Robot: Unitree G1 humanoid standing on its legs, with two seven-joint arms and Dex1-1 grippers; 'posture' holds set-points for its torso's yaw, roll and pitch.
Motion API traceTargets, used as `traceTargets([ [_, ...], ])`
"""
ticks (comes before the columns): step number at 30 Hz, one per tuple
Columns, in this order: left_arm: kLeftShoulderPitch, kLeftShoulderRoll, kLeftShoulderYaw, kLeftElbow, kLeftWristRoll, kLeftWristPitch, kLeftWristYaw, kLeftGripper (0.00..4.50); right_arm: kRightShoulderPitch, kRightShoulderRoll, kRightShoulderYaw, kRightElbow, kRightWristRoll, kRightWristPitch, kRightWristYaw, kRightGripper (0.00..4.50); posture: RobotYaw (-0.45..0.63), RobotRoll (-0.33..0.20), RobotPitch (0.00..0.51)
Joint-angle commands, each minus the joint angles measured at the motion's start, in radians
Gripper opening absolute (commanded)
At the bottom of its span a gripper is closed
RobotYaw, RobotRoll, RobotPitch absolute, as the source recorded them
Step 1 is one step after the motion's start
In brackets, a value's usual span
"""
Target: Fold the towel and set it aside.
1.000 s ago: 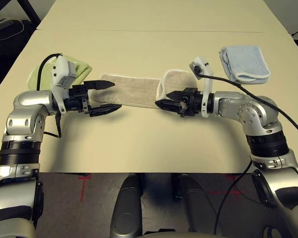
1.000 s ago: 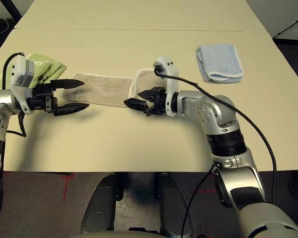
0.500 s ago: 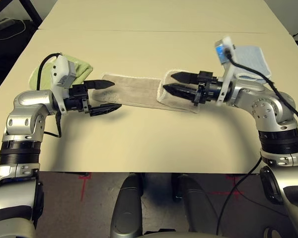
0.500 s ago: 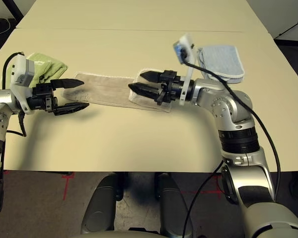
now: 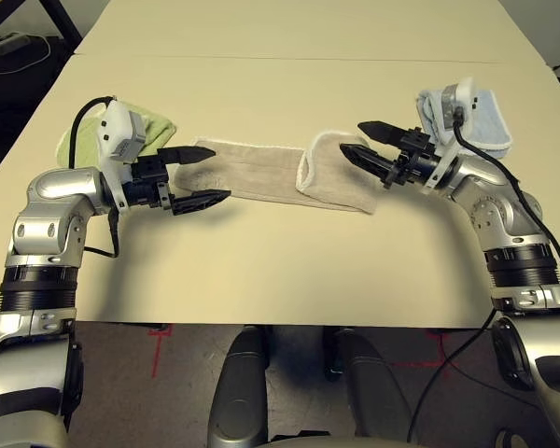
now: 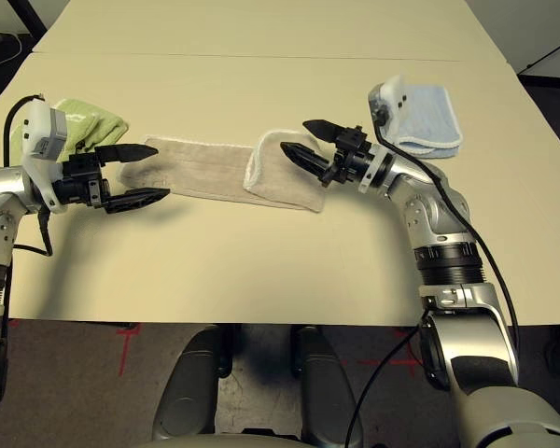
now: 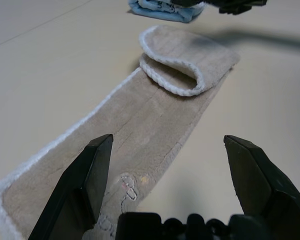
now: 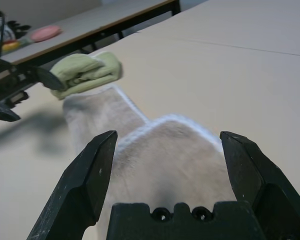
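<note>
Both the left pincer (image 5: 194, 175) and right pincer (image 5: 366, 142) are spread wide and hold nothing, while the towel (image 5: 261, 173) lies long on the worktop (image 5: 280, 271) with just its right end folded over, so more folds are left.

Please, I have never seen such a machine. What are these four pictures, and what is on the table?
This is a humanoid robot with two silver arms. Two pictures come from cameras in its head, looking down at the table. Two come from cameras on its wrists, looking along the black fingers.

A long beige towel lies flat, with its right end folded over. A green towel lies to the left, a blue towel to the right.

The left end effector and the right end effector are both open, one at each end of the beige towel. Neither holds anything.
</note>
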Motion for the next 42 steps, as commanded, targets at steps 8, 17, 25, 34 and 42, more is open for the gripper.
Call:
traceTargets([
  [8, 0.035, -0.004, 0.007, -0.045, -0.013, 0.016, 0.007, 4.50, 0.127, -0.111, 0.026, -0.028, -0.064, -0.145, 0.182, 4.49, 0.15, 0.000, 0.218],
  [17, 0.058, -0.003, 0.023, -0.071, -0.024, 0.025, 0.026, 4.50, 0.126, -0.138, 0.051, 0.056, -0.147, -0.402, 0.303, 4.49, 0.16, 0.000, 0.215],
  [25, 0.103, 0.010, 0.056, -0.102, -0.040, 0.047, 0.059, 4.50, 0.000, -0.133, 0.032, 0.314, -0.135, -0.545, 0.415, 4.49, 0.19, 0.000, 0.219],
  [34, 0.122, -0.001, 0.129, -0.095, 0.004, 0.087, 0.264, 4.50, -0.036, -0.190, 0.023, 0.376, -0.113, -0.489, 0.556, 4.49, 0.18, 0.000, 0.215],
  [42, 0.141, -0.085, 0.224, -0.237, -0.107, 0.401, 0.550, 4.50, -0.013, -0.171, 0.026, 0.348, -0.114, -0.487, 0.549, 4.49, 0.19, 0.000, 0.222],
])
